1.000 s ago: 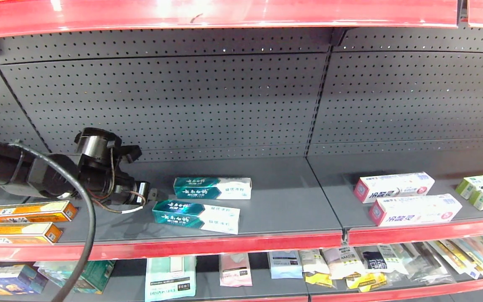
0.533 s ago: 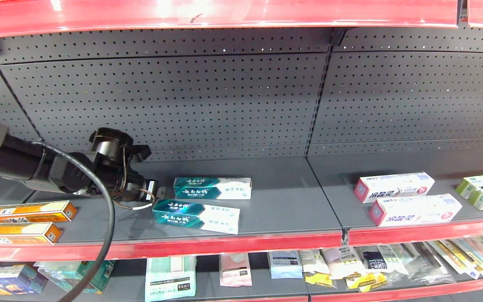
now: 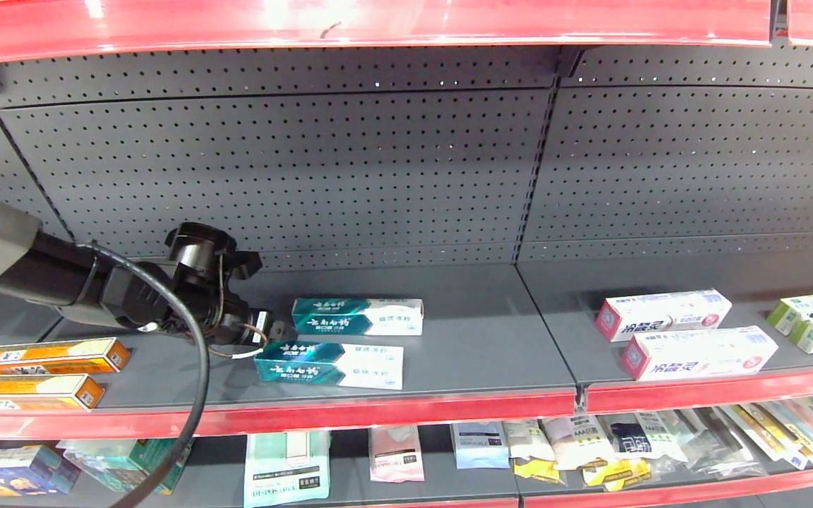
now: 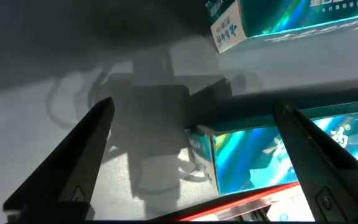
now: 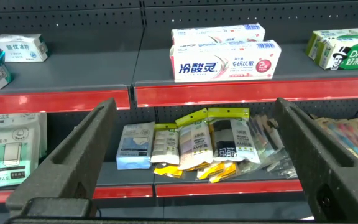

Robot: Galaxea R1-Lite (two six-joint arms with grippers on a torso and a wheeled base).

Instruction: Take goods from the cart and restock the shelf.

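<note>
Toothpaste box in green and white [image 3: 329, 365] lies flat on the shelf [image 3: 477, 339], close to the red front edge [image 3: 378, 409] and just in front of a second box [image 3: 357, 315] of the same kind. A second ago this front box lay a bit crooked. Now it lies straight, in line with the red edge. The left tool [image 3: 274, 331] has slid along the shelf toward the box and now sits right at its left end. Its two fingers are spread wide and grip nothing; the end of the box sits in the gap between them, but I cannot tell if a finger touches it. It looks like the left tool has pushed the box straight, so this box seems to be in its place, and the arm can likely pull back and get the next one from the cart. The right tool [image 5: 194, 102] hangs well off to the side, facing the white and red boxes [image 5: 225, 61] on the shelf. Its fingers are wide apart too, and it is empty.
</note>
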